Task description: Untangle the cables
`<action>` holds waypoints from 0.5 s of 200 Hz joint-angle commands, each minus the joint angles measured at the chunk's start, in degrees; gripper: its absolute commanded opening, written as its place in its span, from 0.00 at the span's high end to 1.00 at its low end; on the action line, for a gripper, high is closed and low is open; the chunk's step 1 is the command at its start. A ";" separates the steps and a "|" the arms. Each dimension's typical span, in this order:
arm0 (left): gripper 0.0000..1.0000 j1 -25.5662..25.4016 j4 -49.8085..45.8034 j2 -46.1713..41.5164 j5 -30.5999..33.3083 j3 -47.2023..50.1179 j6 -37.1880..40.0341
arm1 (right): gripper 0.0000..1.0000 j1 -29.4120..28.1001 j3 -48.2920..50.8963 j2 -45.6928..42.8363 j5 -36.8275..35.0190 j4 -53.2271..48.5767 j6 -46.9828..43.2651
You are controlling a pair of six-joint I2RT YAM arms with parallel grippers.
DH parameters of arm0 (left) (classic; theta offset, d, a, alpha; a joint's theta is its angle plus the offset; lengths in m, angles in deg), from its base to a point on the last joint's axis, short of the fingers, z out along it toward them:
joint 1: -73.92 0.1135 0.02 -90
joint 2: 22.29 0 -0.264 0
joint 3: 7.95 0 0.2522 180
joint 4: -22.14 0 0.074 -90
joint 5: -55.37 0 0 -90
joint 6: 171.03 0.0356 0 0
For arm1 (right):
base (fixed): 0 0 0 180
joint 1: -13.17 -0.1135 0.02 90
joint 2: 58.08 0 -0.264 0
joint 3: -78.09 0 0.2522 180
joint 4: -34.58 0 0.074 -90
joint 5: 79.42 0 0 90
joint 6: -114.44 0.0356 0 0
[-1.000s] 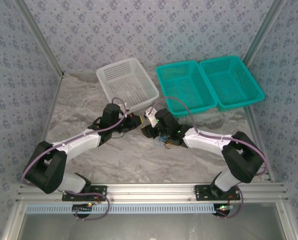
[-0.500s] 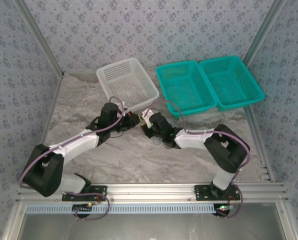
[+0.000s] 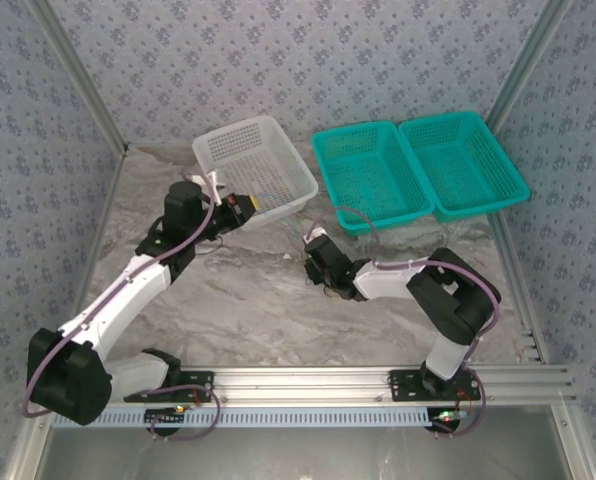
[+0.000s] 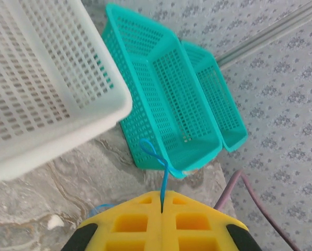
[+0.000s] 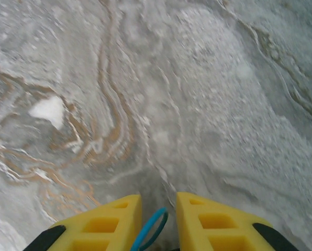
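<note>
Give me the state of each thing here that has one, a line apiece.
Left claw: shut on a thin blue flexible cable.
Right claw: jaws apart, a blue cable loop between them; grip unclear.
White plastic mesh basket: upright, contents unclear.
Teal plastic mesh basket next to it: upright, looks empty.
Outer teal plastic mesh basket: upright, looks empty.

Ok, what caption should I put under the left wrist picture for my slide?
Left tool shut on a thin blue cable, with a white basket and two teal baskets just ahead.
</note>
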 commanded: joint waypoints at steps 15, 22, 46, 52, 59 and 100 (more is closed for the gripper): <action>1.00 1.62 -3.40 -3.05 5.91 -3.53 5.49 | 0.74 1.15 1.15 -1.52 -2.68 -6.59 7.91; 1.00 1.91 -3.71 -3.23 6.69 -4.23 5.98 | 0.74 1.34 1.01 -1.41 -3.07 -7.39 8.90; 1.00 2.81 -4.69 -4.11 10.23 -6.72 8.64 | 0.74 1.61 1.02 -1.46 -5.38 -10.44 11.82; 1.00 2.81 -4.65 -4.30 10.96 -7.24 9.58 | 0.74 1.70 1.11 -1.53 -5.69 -10.77 12.32; 1.00 2.81 -4.96 -4.33 11.94 -8.03 10.51 | 0.74 1.78 1.36 -1.69 -5.71 -10.87 12.42; 1.00 2.99 -8.16 -0.45 14.02 -13.79 13.50 | 0.57 1.70 3.05 -7.39 -1.93 -7.61 12.14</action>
